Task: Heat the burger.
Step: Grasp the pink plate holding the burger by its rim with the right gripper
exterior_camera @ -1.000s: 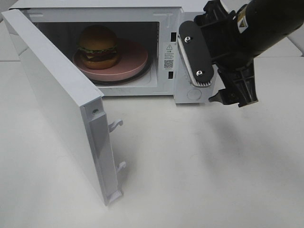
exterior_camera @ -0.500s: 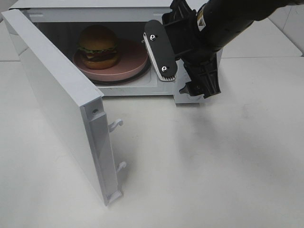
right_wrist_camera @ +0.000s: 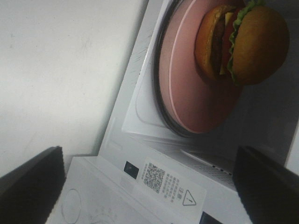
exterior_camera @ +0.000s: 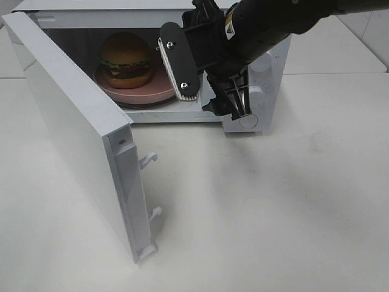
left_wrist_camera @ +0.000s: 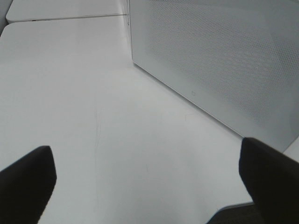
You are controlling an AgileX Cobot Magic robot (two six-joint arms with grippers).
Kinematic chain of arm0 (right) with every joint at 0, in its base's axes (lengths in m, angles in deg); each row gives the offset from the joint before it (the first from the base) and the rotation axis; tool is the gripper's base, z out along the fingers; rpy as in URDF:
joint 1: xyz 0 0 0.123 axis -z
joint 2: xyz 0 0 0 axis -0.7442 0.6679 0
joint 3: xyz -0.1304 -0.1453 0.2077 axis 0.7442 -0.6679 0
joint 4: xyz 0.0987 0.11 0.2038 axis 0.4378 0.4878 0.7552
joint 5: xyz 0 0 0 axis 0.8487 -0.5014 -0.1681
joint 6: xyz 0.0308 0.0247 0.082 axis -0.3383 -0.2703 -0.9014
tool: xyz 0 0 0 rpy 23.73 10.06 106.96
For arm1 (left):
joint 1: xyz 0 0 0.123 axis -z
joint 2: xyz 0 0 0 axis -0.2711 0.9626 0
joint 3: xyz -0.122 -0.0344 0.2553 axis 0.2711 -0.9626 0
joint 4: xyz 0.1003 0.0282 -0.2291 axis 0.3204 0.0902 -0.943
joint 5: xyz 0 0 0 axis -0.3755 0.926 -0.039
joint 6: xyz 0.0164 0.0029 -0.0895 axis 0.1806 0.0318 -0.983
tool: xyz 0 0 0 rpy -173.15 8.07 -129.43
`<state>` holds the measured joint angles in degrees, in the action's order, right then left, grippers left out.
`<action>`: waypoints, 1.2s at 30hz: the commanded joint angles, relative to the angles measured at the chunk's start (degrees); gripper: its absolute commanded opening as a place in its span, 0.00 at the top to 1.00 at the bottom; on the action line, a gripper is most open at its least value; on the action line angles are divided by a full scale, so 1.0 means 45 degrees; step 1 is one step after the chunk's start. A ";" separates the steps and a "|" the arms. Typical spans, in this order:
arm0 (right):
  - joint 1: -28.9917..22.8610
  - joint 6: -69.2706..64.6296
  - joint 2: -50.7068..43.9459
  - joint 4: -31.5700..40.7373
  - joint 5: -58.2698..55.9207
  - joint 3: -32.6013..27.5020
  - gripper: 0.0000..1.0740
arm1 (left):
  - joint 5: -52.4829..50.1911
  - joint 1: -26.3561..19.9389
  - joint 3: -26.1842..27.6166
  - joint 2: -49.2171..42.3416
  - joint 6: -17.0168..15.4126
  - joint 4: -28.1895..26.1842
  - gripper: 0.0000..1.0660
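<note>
Bun uppermost, the burger (exterior_camera: 126, 59) stands upright on the round pink plate (exterior_camera: 170, 80) inside the open microwave (exterior_camera: 121, 18). Its layers are stacked level and its axis is vertical; being round, it shows no long side and no facing direction. It sits on the part of the plate nearer the hinge side, where the door (exterior_camera: 67, 121) swings out wide over the white surface (exterior_camera: 273, 213). The right hand (exterior_camera: 200, 102) hangs at the mouth of the cavity, in front of the plate's right edge and beside the control panel (exterior_camera: 258, 91). Its two fingers (exterior_camera: 177, 61) are spread apart with nothing between them, clear of the burger. The right wrist view shows the burger's glossy bun, green lettuce, red tomato, yellow cheese and dark patty. The left hand (left_wrist_camera: 145, 144) lies outside the high view; its own wrist camera shows its dark fingertips wide apart and empty above the surface, near a white perforated panel (left_wrist_camera: 224, 60).
</note>
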<state>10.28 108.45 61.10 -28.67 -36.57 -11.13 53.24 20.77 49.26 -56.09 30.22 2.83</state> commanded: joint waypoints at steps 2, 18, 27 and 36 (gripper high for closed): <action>-0.0076 -0.0051 0.0535 -0.0013 0.0089 0.0357 0.14 | -0.0166 -0.0038 0.0013 -0.0191 -0.0038 -0.0064 0.06; 0.0102 -0.0051 0.3081 0.0064 0.0242 0.2648 0.17 | -0.0166 -0.0038 0.0013 -0.0191 -0.0038 -0.0064 0.06; 0.0242 -0.0051 0.4240 0.0331 0.0102 0.3616 0.19 | -0.0166 -0.0038 0.0013 -0.0191 -0.0038 -0.0064 0.06; 0.0242 -0.0102 0.5284 0.0700 -0.0076 0.4673 0.20 | -0.0166 -0.0038 0.0013 -0.0191 -0.0038 -0.0064 0.06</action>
<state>11.20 108.50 84.77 -25.69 -36.57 9.44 53.24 20.77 49.26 -56.09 30.22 2.83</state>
